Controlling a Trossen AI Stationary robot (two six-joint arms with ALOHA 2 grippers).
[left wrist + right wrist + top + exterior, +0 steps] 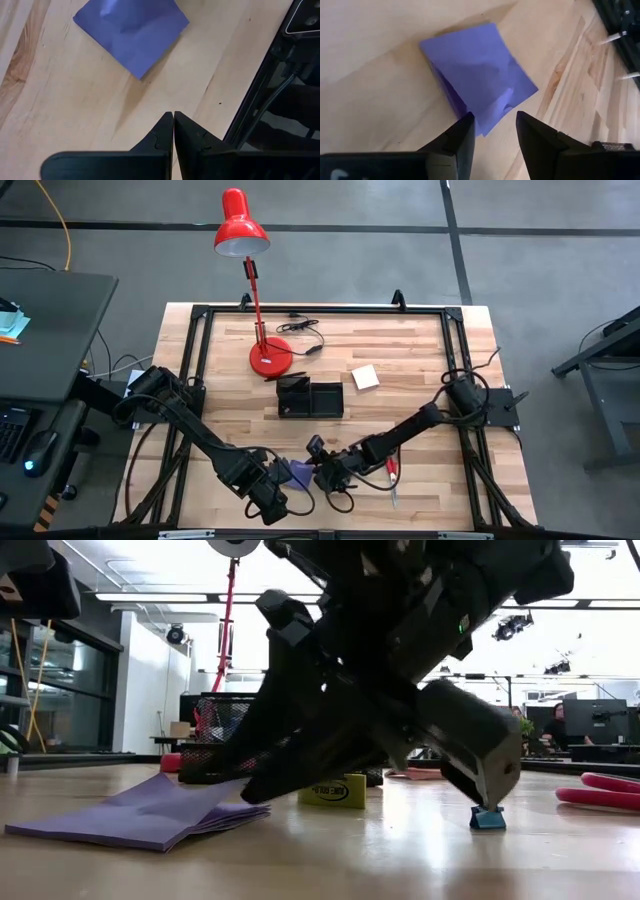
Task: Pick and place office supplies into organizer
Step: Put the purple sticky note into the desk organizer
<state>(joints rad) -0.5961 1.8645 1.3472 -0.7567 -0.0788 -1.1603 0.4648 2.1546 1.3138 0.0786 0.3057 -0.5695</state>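
The purple note pad (297, 473) lies flat on the table near its near edge, with a top sheet curled up (506, 98). My right gripper (494, 120) is open, slanting down at the pad, its fingers either side of one corner. My left gripper (173, 116) is shut and hovers just to the pad's left, apart from the pad (132, 30). The black organizer (310, 398) stands mid-table. The pale yellow pad (365, 376) lies to the organizer's right. The red-handled scissors (393, 470) lie beside the right arm. I make out no pens. My right gripper's open fingers (466, 125) stand around the corner of the purple pad (485, 127), coming slanting from above and from the table's right. The pad lies on the table, its sheets slightly fanned (215, 815). Whether a finger touches it, I cannot tell.
The red desk lamp stands on its round base (270, 358) at the far left of the table, its cord (305, 340) trailing beside it. A black frame (330, 310) rims the table. Bare wood lies between the organizer and the grippers.
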